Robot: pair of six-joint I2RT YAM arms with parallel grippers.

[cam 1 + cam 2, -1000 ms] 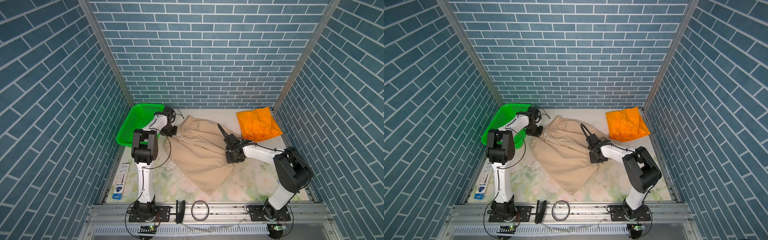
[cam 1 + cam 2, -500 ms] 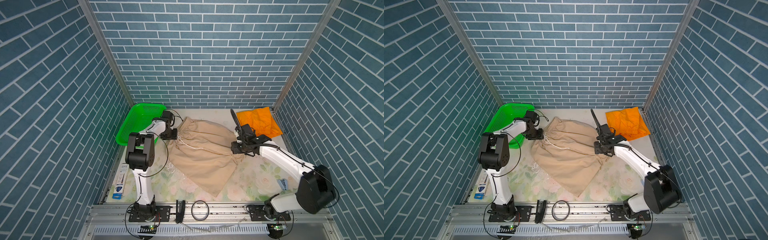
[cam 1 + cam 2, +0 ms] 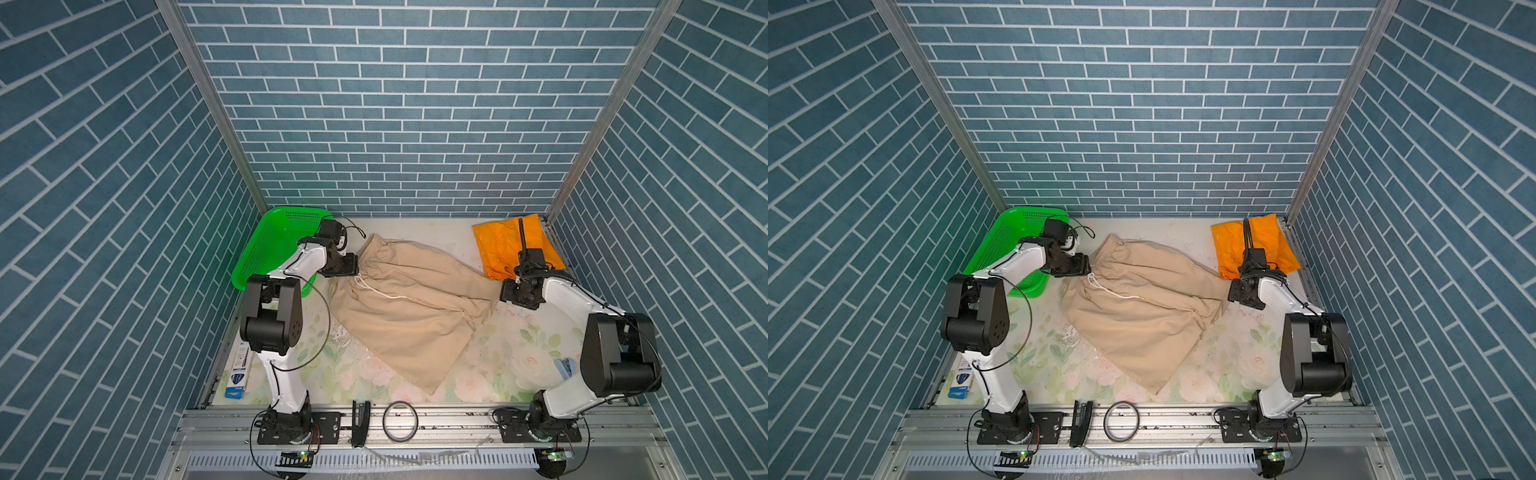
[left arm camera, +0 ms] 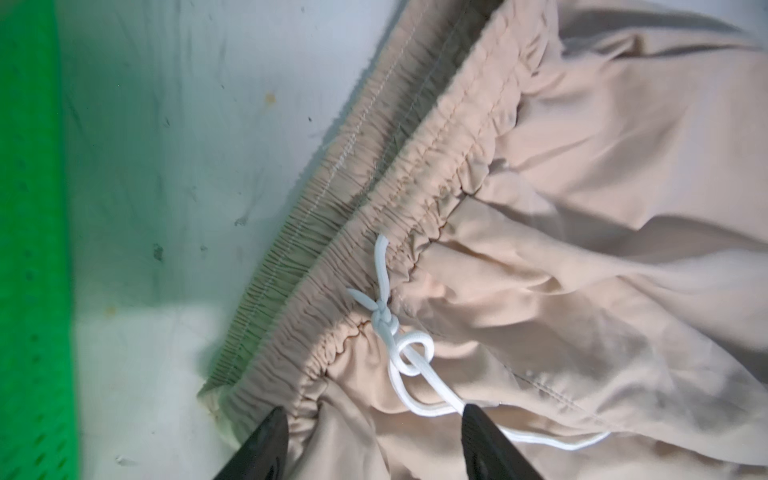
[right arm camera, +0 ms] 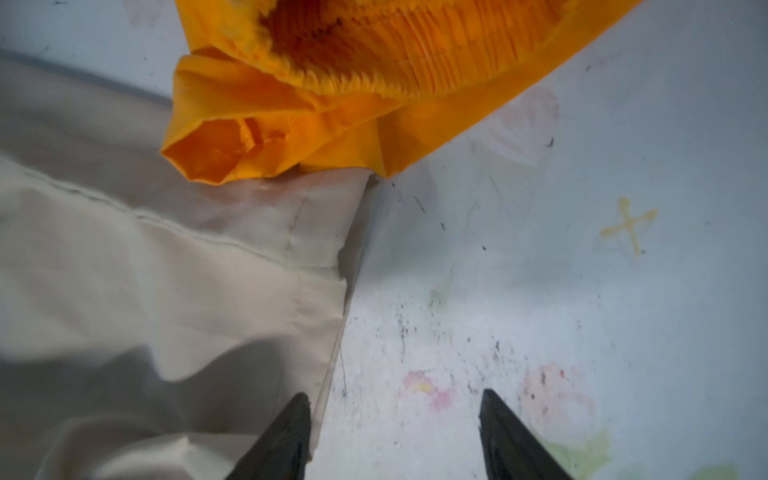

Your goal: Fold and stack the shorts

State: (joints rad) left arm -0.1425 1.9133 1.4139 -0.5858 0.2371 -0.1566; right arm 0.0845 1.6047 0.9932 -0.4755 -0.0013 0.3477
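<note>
Since 1 s ago the R gripper (image 3: 517,296) has been carried from mid-cloth out to the right edge of the beige shorts (image 3: 407,303), and the cloth has been drawn out wider across the table (image 3: 498,357). Both grippers were shut then and are opened now.

Beige shorts are seen laid flat mid-table in both top views. The waistband is set far left, just beside the green basket (image 3: 266,245), and the legs are spread toward the right and the near edge.

In the left wrist view the L gripper (image 4: 372,411) is shown w/ fingers (image 4: 270,440) spread and nothing pinched. One tip is placed at the waistband corner, the other over the white drawstring (image 4: 401,353). Contact w/ the cloth can't be told.

In the right wrist view the R gripper's fingers are spread too. One tip is held over the beige hem edge, the other over bare table; nothing is gripped.

Orange shorts (image 3: 505,245) are bunched in the far right corner, w/ the near corner laid touching the beige leg hem.
</note>
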